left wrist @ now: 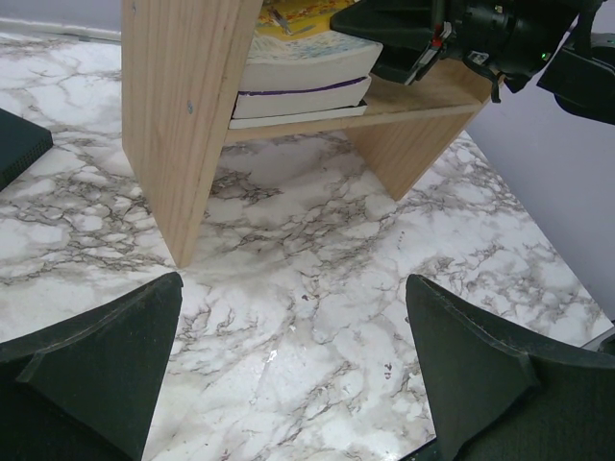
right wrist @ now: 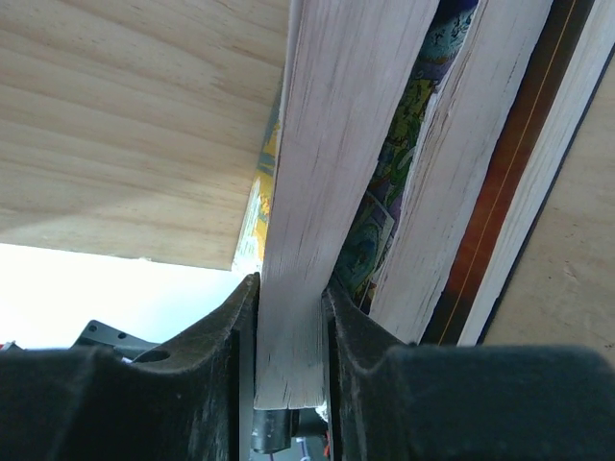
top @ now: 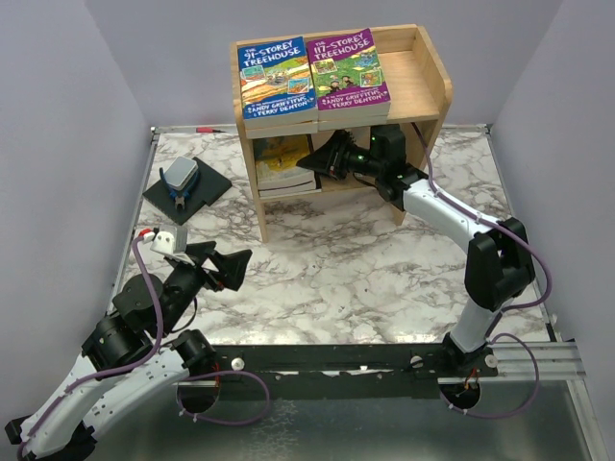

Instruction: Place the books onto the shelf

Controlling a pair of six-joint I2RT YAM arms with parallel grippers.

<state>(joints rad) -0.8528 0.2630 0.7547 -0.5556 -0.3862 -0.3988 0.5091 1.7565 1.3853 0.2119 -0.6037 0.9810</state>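
Reaching from its base at the near right, the right arm is bending at a raised elbow and stretching its forearm far and left into the lower tier of the shelf. The right gripper is sitting inside that tier, partly closed and clamping the yellow-covered book that is lying on top of a small stack there. In the right wrist view its two fingers are pressing on either side of that book's pale page block, with two more books lying right against it.

The left arm is folding low at the near left, and the left gripper is hanging over the tabletop with its jaws spread wide, holding nothing and pointing toward the shelf. It is staying well apart from the shelf's side panel.

On the shelf's rimmed top, a blue book and a purple book are lying flat side by side, covers up, filling the left part and leaving bare wood at the right. Each is resting on something beneath it, though what lies under them is hard to tell.

To the left of the shelf, a black pad is lying on the tabletop with a blue-grey tool resting on it, away from both arms.
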